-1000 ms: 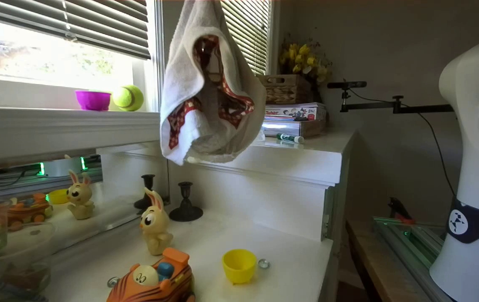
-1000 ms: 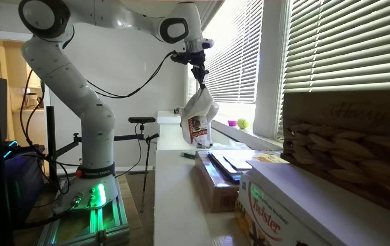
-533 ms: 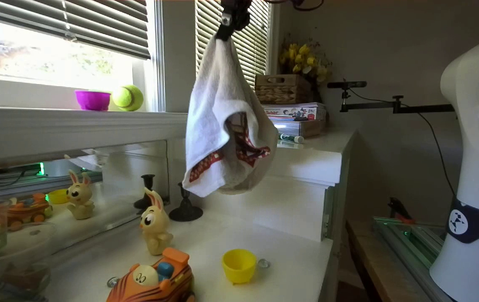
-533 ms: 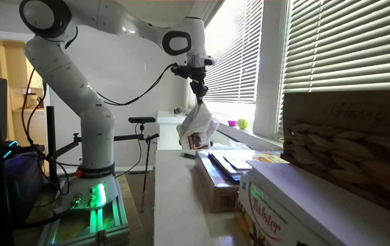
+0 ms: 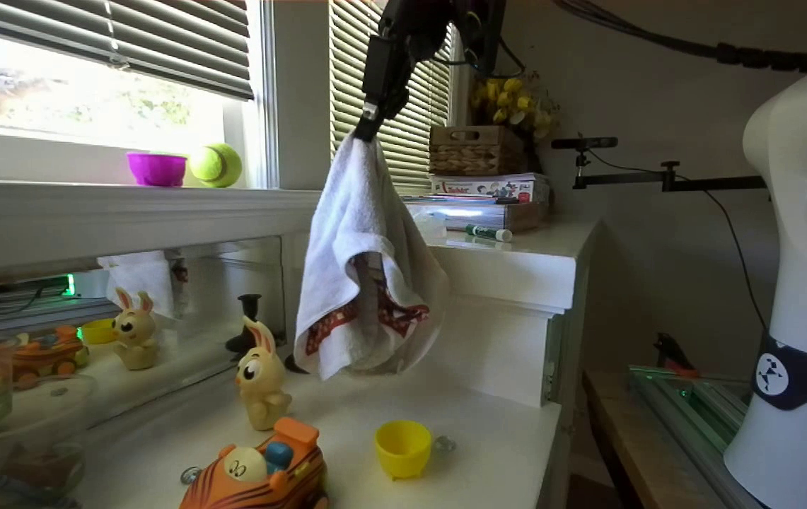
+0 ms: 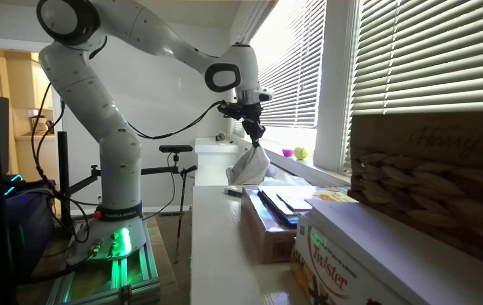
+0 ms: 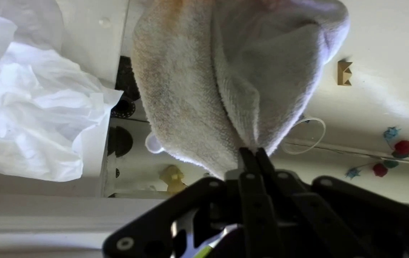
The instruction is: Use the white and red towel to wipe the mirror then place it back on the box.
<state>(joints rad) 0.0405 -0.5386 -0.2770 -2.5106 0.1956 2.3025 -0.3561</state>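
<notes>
Dangling from one end effector (image 7: 253, 153): one towel (image 5: 361, 233).

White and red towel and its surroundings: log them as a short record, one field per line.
White and red towel: hanging in loose folds, pinched at its top
Gripper: closed on the towel
Mirror: reflecting part of the towel, the bunny figure and the orange toy car
Towel on mirror: no contact; a gap shows in an exterior view
White surface: bunny figure, orange toy car, yellow bowl
Window sill: magenta bowl, tennis ball
</notes>
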